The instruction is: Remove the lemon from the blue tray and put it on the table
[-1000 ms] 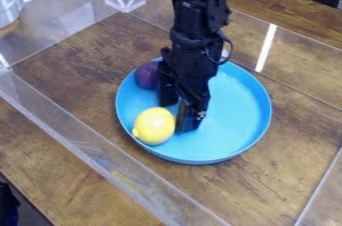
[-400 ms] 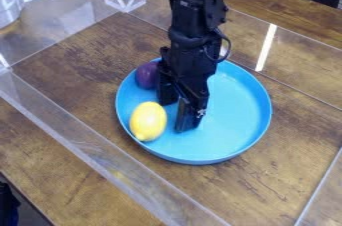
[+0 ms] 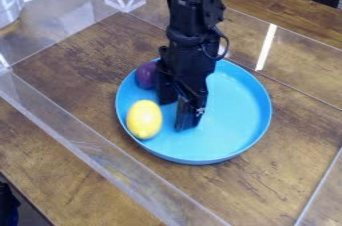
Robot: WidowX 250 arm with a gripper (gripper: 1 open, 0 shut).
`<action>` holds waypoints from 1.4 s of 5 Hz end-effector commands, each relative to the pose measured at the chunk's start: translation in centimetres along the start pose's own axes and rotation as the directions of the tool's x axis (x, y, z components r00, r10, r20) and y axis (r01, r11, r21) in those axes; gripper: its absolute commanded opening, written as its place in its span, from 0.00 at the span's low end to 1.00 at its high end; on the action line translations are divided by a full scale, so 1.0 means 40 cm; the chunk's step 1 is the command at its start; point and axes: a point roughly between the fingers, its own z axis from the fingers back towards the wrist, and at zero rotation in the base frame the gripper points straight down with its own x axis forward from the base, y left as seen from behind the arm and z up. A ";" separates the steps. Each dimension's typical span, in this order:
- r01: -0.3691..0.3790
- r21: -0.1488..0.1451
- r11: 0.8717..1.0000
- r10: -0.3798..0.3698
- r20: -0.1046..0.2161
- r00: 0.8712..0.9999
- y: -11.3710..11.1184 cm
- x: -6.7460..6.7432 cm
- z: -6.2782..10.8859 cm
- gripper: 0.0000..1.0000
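Note:
The yellow lemon (image 3: 144,119) lies in the left front part of the round blue tray (image 3: 241,120), close to its rim. My black gripper (image 3: 182,109) points straight down into the tray just right of the lemon, its jaws open. The lemon sits beside the near finger, not between the fingers; I cannot tell whether they touch. The tray rests on the dark brown wooden table (image 3: 80,65).
A dark purple fruit (image 3: 146,74) lies in the tray behind the lemon, partly hidden by the gripper. Clear transparent panels stand at the back left (image 3: 60,15) and along the front (image 3: 94,160) of the table.
The lemon has rolled a little to the left and toward the tray's rim. The gripper has stayed where it was, still open.

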 end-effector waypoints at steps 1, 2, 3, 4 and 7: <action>0.005 -0.010 1.000 -0.005 -0.032 0.999 0.003 -0.009 -0.034 1.00; 0.013 -0.007 1.000 -0.014 -0.036 0.999 -0.004 -0.004 -0.035 1.00; 0.022 -0.004 1.000 -0.022 -0.039 0.999 -0.012 0.002 -0.034 1.00; 0.032 -0.001 0.999 -0.032 -0.043 0.999 -0.019 0.007 -0.034 1.00; 0.061 0.004 0.998 -0.061 -0.049 0.997 -0.044 0.021 -0.034 1.00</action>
